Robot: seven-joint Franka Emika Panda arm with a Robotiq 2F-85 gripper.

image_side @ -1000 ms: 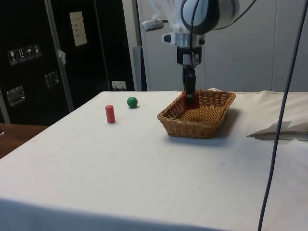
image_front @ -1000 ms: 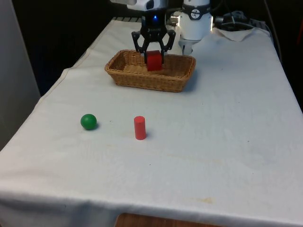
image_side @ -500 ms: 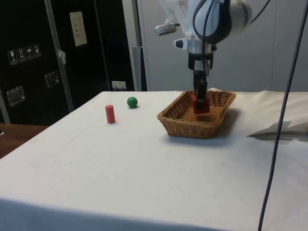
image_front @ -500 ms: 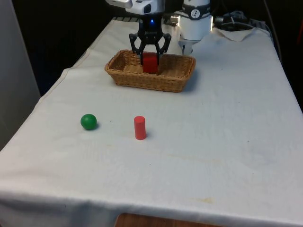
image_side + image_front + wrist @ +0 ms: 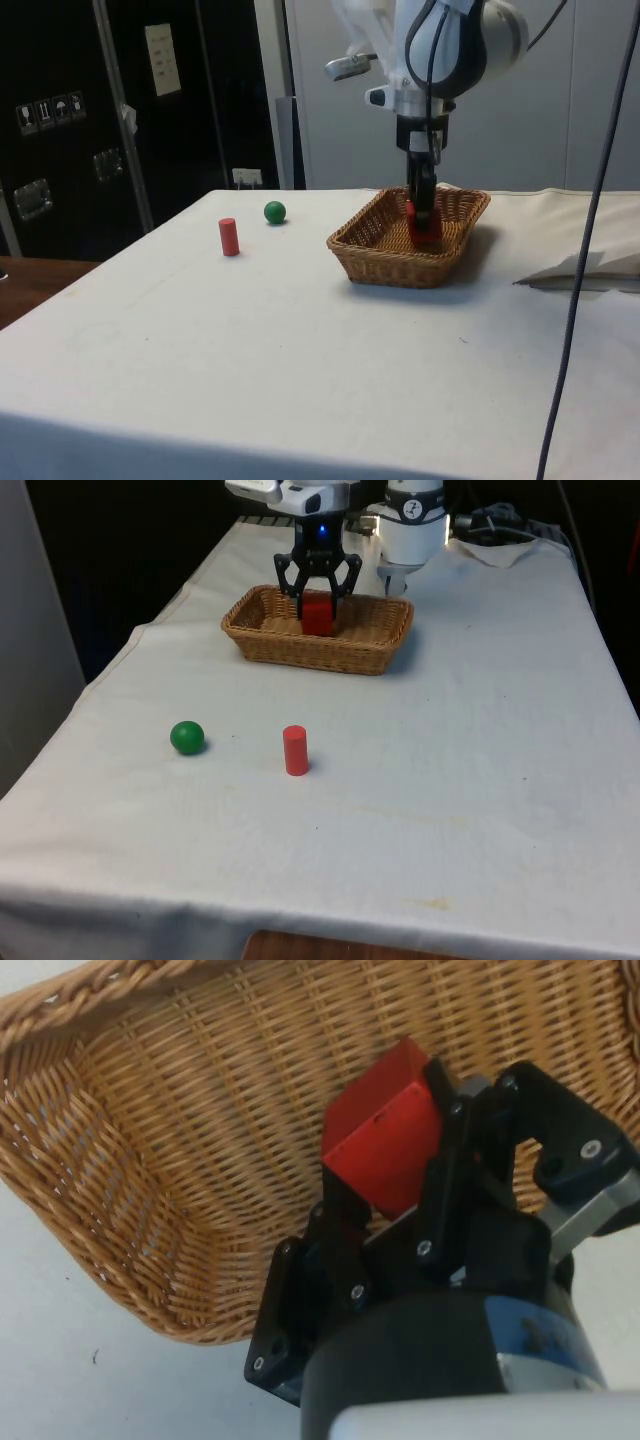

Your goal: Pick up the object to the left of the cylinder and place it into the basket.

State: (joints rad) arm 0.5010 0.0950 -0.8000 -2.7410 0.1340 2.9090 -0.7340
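Gripper clamps the red block inside the wicker basket (green ball beside red cylinder)

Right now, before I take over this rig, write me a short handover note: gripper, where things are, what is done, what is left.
Gripper: shut on the red block, low inside the basket; the wrist view shows the block just above the woven floor.
Things: the red cylinder stands on the cloth; the green ball lies to the front view's left of it, untouched.
Done: block carried into the basket.
Left: open the fingers, let the block go, lift clear. Note the ball, not the block, now sits left of the cylinder.
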